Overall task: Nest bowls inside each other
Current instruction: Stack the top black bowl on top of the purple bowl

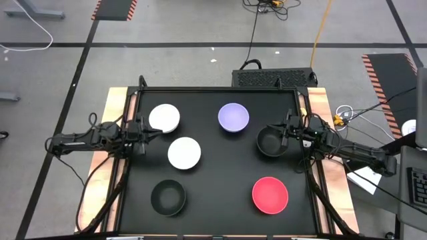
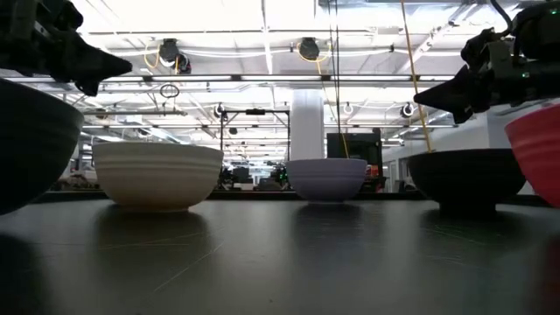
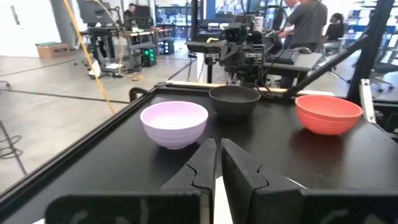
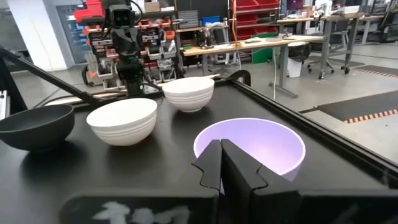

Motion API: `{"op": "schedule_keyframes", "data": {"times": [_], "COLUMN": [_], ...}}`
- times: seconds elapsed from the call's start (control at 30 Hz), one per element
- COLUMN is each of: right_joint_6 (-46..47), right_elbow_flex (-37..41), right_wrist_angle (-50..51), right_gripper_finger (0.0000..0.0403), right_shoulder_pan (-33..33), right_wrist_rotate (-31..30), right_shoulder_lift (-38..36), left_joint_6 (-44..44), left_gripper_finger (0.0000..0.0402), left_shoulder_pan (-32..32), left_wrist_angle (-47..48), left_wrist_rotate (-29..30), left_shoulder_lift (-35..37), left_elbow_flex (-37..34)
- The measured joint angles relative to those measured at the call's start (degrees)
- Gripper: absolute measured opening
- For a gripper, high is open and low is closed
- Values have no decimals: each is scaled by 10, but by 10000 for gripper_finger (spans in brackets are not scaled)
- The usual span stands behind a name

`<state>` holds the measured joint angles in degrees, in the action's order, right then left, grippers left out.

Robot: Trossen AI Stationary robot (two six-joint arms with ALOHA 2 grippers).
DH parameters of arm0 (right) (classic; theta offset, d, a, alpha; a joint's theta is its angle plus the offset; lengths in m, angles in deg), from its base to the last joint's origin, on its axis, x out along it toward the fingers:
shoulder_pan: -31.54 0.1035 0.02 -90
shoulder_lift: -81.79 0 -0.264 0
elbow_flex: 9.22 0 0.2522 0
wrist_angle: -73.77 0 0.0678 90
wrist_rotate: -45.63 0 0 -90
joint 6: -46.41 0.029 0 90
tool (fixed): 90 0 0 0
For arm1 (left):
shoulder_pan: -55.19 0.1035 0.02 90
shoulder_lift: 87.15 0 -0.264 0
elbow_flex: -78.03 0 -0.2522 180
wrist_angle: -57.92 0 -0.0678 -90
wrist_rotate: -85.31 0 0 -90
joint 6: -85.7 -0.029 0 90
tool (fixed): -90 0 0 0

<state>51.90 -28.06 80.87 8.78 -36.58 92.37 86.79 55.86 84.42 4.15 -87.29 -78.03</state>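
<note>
no nesting was done: six bowls, among them the lavender bowl (image 1: 233,117) and red bowl (image 1: 269,195), stood apart across the table (image 1: 220,207), while left gripper (image 1: 141,127) and right gripper (image 1: 285,131) had fingers clenched on nothing.

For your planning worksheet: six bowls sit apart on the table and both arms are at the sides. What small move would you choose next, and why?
Probably open the right gripper and lower it onto the rim of the black bowl beside it. Its fingers look shut, nothing is nested yet, and the lavender bowl stands close by as a place to set it. The left gripper waits near a white bowl.
</note>
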Motion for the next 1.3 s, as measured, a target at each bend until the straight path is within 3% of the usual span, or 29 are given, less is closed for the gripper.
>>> {"op": "schedule_keyframes", "data": {"times": [0.17,0.37,0.73,0.87,1.03,1.3], "right_joint_6": [5,52,193,206,209,195], "right_elbow_flex": [-14,-82,-131,-153,-193,-296], "right_wrist_angle": [22,142,241,289,319,457], "right_gripper_finger": [0,23,200,245,257,254], "right_shoulder_pan": [-13,-37,-76,-85,-88,-88], "right_wrist_rotate": [-2,-4,-5,-5,-5,-1], "right_shoulder_lift": [0,4,55,91,147,263], "left_joint_6": [-6,-9,-26,-27,-27,-25], "left_gripper_finger": [26,26,26,26,26,26], "left_shoulder_pan": [0,0,0,0,0,0], "left_wrist_angle": [-11,-11,-5,-3,9,13], "left_wrist_rotate": [-12,-13,-13,-13,-13,-14], "left_shoulder_lift": [0,0,0,0,0,0], "left_elbow_flex": [-4,-4,-4,-4,-4,-4]}}
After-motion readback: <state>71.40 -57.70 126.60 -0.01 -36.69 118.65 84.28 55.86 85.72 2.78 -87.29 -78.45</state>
